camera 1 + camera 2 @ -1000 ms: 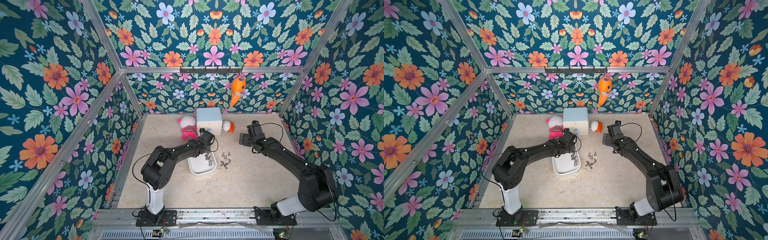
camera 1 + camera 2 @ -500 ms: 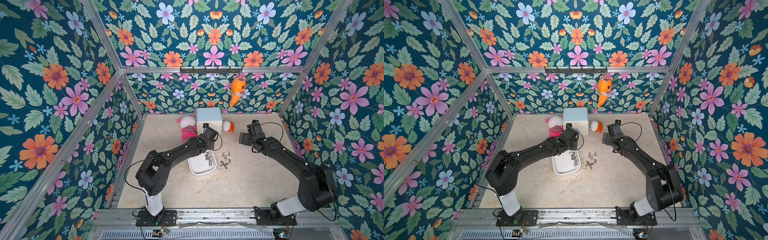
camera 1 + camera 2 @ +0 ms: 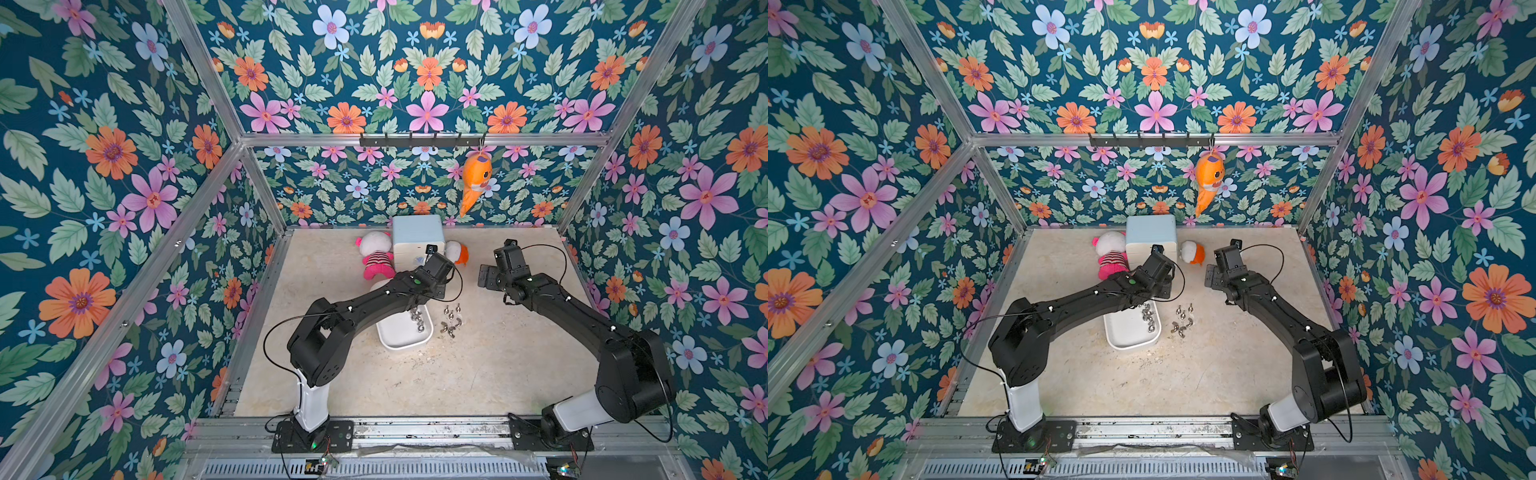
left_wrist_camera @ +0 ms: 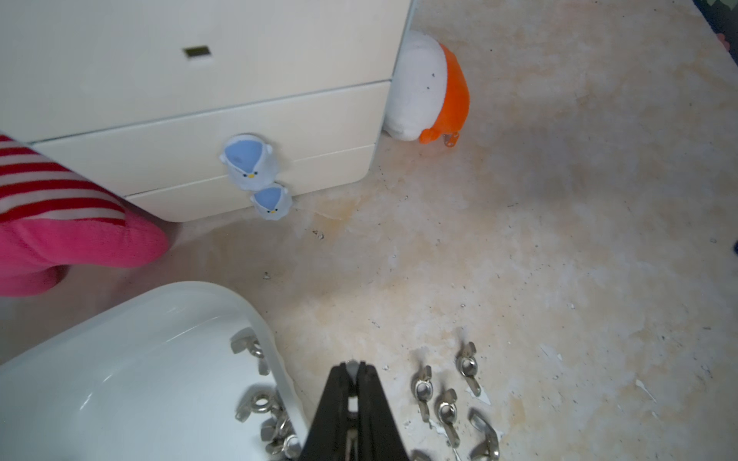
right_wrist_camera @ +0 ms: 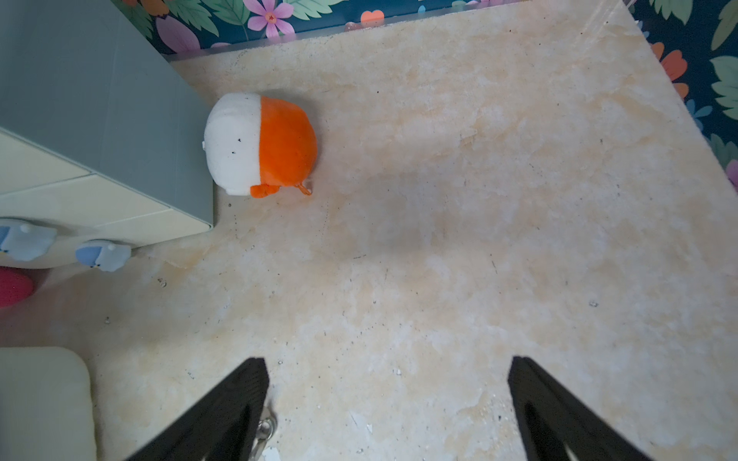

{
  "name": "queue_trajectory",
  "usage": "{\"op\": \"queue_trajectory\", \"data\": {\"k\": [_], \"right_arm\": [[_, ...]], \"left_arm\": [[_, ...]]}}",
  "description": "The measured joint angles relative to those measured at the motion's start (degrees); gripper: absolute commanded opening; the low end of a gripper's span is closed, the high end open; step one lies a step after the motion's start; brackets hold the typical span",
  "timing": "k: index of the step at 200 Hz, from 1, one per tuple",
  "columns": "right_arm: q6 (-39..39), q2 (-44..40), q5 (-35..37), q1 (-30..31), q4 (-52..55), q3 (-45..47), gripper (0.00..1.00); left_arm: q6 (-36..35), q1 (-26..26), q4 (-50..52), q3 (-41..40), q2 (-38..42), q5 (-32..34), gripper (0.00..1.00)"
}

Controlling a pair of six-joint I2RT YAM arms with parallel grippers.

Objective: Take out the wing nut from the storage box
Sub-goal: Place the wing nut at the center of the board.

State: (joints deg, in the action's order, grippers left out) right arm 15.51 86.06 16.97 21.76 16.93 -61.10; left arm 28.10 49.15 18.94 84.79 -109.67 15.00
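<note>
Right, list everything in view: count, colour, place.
storage box: one, white, mid-table
wing nuts in box: several, silver, against its wall
wing nuts on table: at least four, silver, beside the box
drawer cabinet: one, white with pale-blue top, at back wall
penguin knobs: two, blue, on its drawers
striped plush: one, pink and white, beside cabinet
round plush: one, orange and white, cabinet's other side
fish plush: one, orange, hanging from hook rail
table: one, beige, under everything
left arm: black, over the box; jaws shut on a small grey piece, seemingly a wing nut
right arm: black, away from box; jaws open, empty
</note>
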Motion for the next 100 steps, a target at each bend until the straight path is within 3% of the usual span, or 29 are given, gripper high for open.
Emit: {"op": "queue_trajectory", "data": {"k": [100], "right_arm": [[0.00,-0.55,0.70,0.00,0.02,0.44,0.99]], "left_arm": [[0.04,0.20,0.33,4.66,-9.05,-2.58,0.10]]}}
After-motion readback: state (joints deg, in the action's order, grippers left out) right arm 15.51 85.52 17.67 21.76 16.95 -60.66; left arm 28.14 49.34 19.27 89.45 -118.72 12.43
